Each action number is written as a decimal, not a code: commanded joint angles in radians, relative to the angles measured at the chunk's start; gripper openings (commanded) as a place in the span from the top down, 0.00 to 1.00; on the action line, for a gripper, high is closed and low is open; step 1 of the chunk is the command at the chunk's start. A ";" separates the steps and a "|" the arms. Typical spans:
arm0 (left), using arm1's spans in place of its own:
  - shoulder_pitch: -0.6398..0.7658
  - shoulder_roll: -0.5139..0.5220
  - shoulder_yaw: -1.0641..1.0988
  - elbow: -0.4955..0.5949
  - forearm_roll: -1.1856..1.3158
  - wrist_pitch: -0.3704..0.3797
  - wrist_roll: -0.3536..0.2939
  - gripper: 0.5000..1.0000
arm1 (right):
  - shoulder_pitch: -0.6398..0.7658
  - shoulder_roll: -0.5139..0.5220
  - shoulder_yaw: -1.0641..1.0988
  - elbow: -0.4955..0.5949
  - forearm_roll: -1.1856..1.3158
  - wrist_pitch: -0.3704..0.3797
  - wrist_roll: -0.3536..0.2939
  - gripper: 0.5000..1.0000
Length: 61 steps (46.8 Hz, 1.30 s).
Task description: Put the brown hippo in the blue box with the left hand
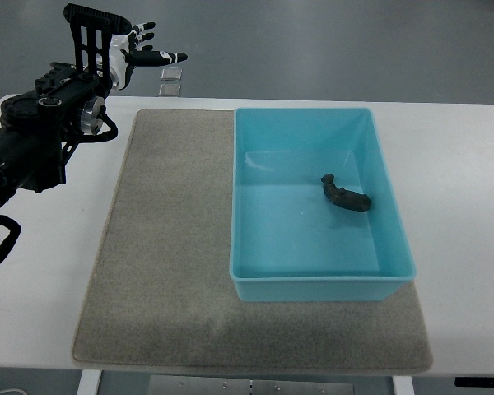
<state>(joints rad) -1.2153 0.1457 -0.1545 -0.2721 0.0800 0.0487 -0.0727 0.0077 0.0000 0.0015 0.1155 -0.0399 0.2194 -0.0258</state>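
Hippo in the box, left hand up and empty

We see the brown hippo [344,195] lying on the floor of the blue box [245,206], right of centre and with its right end against the right wall, so we judge the placing done. Our left hand [140,51] hovers beyond the table's far left corner, well apart from the box, fingers spread and holding nothing; the right arm is out of view. The hippo's long axis runs diagonally, from its far-left end to its near-right end; which end is the head we cannot tell at this size. We reckon it is light, small and fairly stiff, possibly a bit slick, and best pinched across the thicker middle of the body, fingers square to that diagonal.
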 commanded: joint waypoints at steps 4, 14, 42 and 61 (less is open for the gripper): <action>0.010 0.000 0.001 -0.016 -0.170 -0.052 -0.002 0.01 | 0.000 0.000 0.000 0.000 0.000 0.000 0.001 0.13; 0.053 -0.003 -0.016 -0.016 -0.344 -0.185 -0.055 0.01 | 0.000 0.000 0.000 0.000 0.000 0.000 0.000 0.13; 0.094 -0.008 -0.139 -0.009 -0.373 -0.332 -0.190 0.01 | 0.000 0.000 0.000 0.000 0.000 0.000 0.000 0.13; 0.117 -0.006 -0.177 -0.013 -0.358 -0.334 -0.193 0.01 | 0.000 0.000 0.000 0.000 0.000 0.000 0.000 0.13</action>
<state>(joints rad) -1.0983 0.1395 -0.3324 -0.2865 -0.2782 -0.2824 -0.2656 0.0076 0.0000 0.0015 0.1152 -0.0399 0.2192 -0.0256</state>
